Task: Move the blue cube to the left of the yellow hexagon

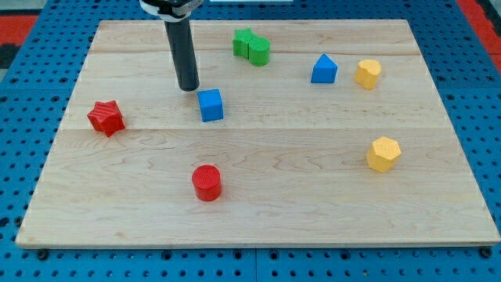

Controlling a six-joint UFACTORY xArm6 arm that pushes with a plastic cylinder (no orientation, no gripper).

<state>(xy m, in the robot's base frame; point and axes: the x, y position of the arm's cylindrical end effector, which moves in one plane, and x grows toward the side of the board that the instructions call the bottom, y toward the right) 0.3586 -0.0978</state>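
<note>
Most of the task is left to do, judging by how the blocks lie: the blue cube [210, 105] sits on the wooden board [258, 211] in the view's left half, a little above mid-height, well apart from both yellow blocks. Which of the two yellow pieces counts as the hexagon is not wholly certain; the yellow hexagon [383, 153] at the view's right, below mid-height, shows the clearer six-sided top, while a second yellow block [368, 74] of less certain shape sits nearer the view's top right, just beside a blue block with a pointed top [323, 70]. Either way the cube has about a third of the board's width to cross before it rests just to the left of its goal. The arm ends in a dark rod that comes down from the view's top edge almost upright, and the robot's tip [189, 87] stands just up and to the left of the blue cube, near it but seemingly not touching. From that side, a push toward the view's right and slightly downward would likely send the cube toward the hexagon. There is no hand to open or close here, only the bare rod, which holds nothing. Elsewhere lie a red star [106, 117] at the left, a red cylinder [207, 182] near the bottom, and two green blocks [251, 46] touching each other near the top.
</note>
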